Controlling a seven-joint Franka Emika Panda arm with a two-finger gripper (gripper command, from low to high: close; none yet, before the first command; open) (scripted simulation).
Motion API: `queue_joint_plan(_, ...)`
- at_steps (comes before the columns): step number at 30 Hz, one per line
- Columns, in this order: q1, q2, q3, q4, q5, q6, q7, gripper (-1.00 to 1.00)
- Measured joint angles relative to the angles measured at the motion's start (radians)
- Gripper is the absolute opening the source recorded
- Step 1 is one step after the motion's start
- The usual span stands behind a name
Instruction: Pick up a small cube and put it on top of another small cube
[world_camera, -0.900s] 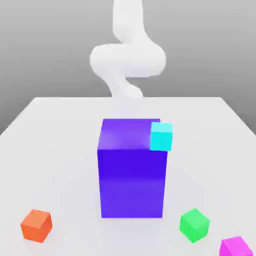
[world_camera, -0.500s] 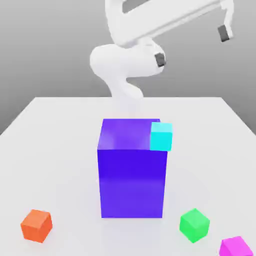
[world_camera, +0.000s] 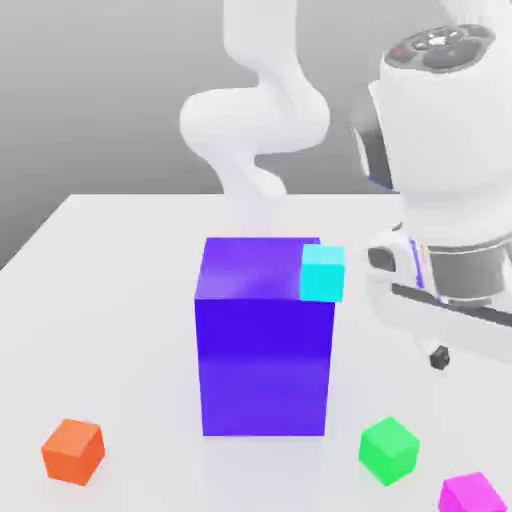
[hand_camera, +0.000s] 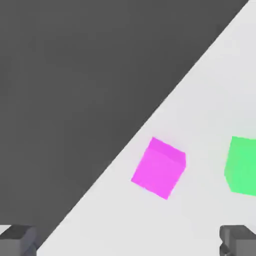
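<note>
The small magenta-pink cube (world_camera: 472, 494) lies on the white table at the front of the exterior view's right, close to the table's edge. In the hand view the same cube (hand_camera: 159, 167) lies ahead of my gripper (hand_camera: 128, 242), apart from it. My two dark fingertips (hand_camera: 239, 240) stand wide apart with nothing between them, so the gripper is open. A green cube (world_camera: 388, 450) sits just beside the magenta one and also appears in the hand view (hand_camera: 243, 165). My white hand (world_camera: 445, 300) hangs above both cubes at the exterior view's right.
A tall blue-violet block (world_camera: 264, 340) stands mid-table, with a cyan cube (world_camera: 322, 272) at its upper right corner; whether it rests on the block I cannot tell. An orange cube (world_camera: 73, 450) lies front left. The table edge (hand_camera: 125, 150) runs close by the magenta cube.
The arm has swung down and forward to the exterior view's right, bringing the hand over the green and magenta cubes. No cube has moved.
</note>
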Motion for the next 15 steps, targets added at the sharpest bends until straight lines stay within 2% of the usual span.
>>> queue_joint_plan(5,0.099,0.108,-0.047,0.004,-0.103,0.071,0.281,0.00)
queue_joint_plan(11,0.263,0.208,-0.160,0.011,-0.241,0.159,0.615,0.00)
queue_joint_plan(14,0.271,0.313,-0.158,0.034,-0.237,0.241,0.639,0.00)
queue_joint_plan(15,0.267,0.344,-0.153,0.041,-0.231,0.266,0.637,-1.00)
